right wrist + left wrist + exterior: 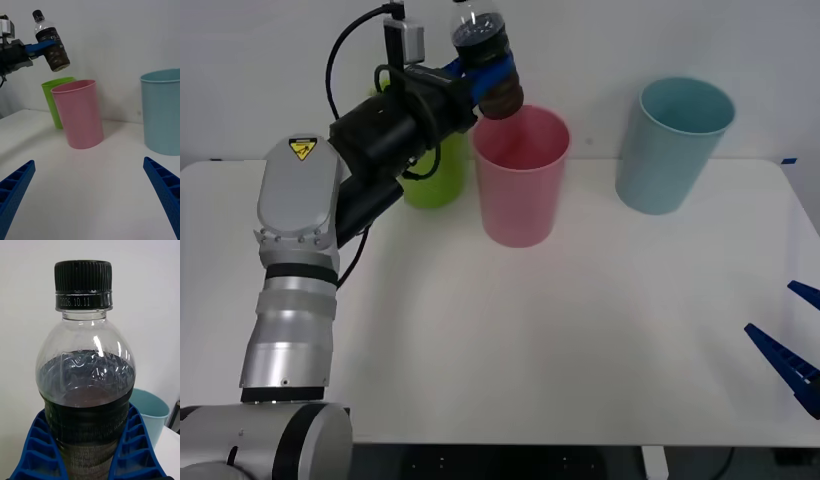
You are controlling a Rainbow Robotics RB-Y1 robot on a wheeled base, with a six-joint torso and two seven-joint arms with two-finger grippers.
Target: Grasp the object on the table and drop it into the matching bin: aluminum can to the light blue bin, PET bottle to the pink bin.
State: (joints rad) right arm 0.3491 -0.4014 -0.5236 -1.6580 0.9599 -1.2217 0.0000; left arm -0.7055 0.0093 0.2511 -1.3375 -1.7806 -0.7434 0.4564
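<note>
Two blue fingers (37, 450) of the left claw (485, 72) clamp the PET bottle (480, 40) above the pink bin (520, 175); right claw (90, 195) gapes.

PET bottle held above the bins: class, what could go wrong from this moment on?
1. The PET bottle, clamped in the left gripper, hangs over the far-left rim of the pink bin, not its centre; released now, it might clip the rim and bounce onto the table.
2. The lime green bin stands close beside; a deflected bottle could land there.
</note>
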